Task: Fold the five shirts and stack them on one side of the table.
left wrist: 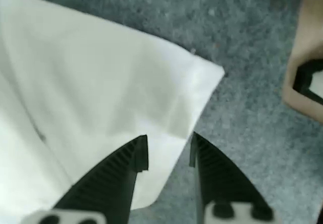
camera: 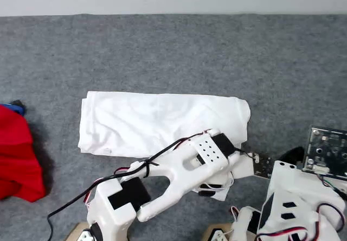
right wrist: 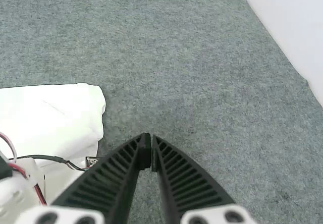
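Observation:
A white shirt lies folded into a long band in the middle of the grey table. My left arm stretches across its near right corner. In the left wrist view my left gripper is open, hovering over that corner of the white shirt, one finger above cloth and the other above carpet. My right gripper is shut with nothing in it, above bare carpet to the right of the white shirt. A red shirt lies bunched at the left edge.
The grey carpet covers the table, with open room behind and to the right of the white shirt. A small blue item peeks out beside the red shirt. My right arm stands at the near right. A beige base shows near the shirt corner.

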